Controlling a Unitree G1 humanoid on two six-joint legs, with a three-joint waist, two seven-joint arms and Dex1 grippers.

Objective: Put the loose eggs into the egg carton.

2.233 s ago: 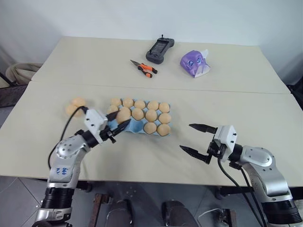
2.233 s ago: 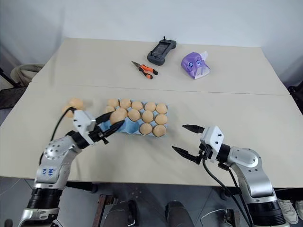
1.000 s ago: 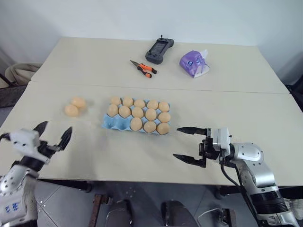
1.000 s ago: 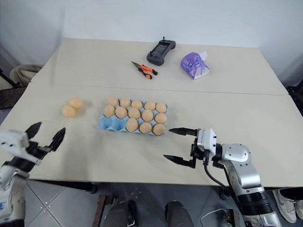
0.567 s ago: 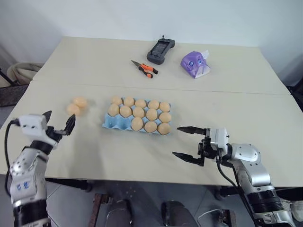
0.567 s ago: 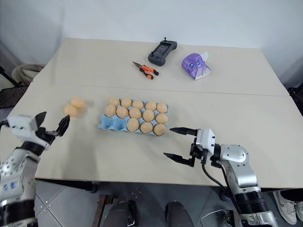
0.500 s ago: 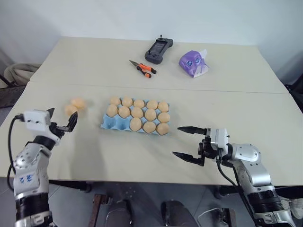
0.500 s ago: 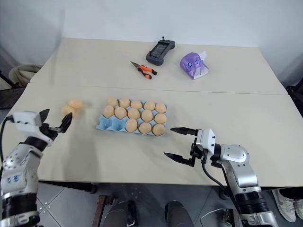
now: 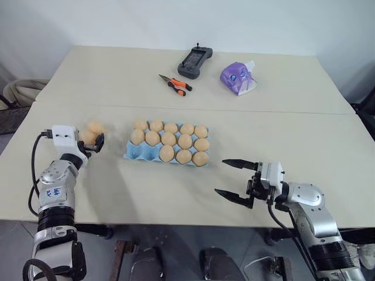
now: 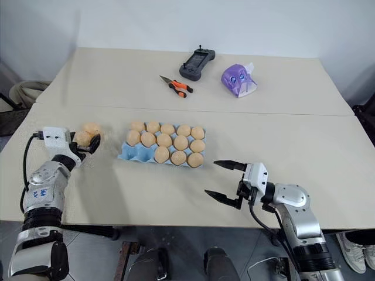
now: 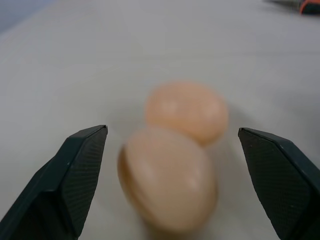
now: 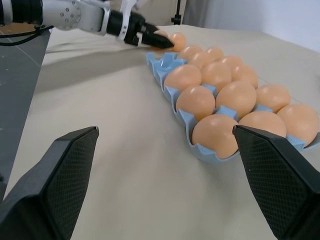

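Observation:
Two loose eggs lie side by side on the table, left of the egg carton (image 9: 136,153). My left gripper (image 9: 92,141) is level with them and open. Its fingers (image 11: 80,175) stand on either side of the nearer egg (image 11: 167,182) with a gap on each side. The other egg (image 11: 187,110) rests just beyond it. The light blue carton holds several eggs (image 9: 170,139); two cups at its front left stand empty. My right gripper (image 9: 221,177) hovers open to the right of the carton's front corner, with nothing between its fingers.
On the far half of the table lie a black handheld controller (image 9: 192,60), orange-handled pliers (image 9: 174,84) and a purple tissue packet (image 9: 237,78). A seam runs across the table behind the carton. The table's left edge is close to my left arm.
My left gripper has travelled forward from the table's front left to the loose eggs and now straddles the nearer one, jaws slightly narrower. The right arm has stayed put.

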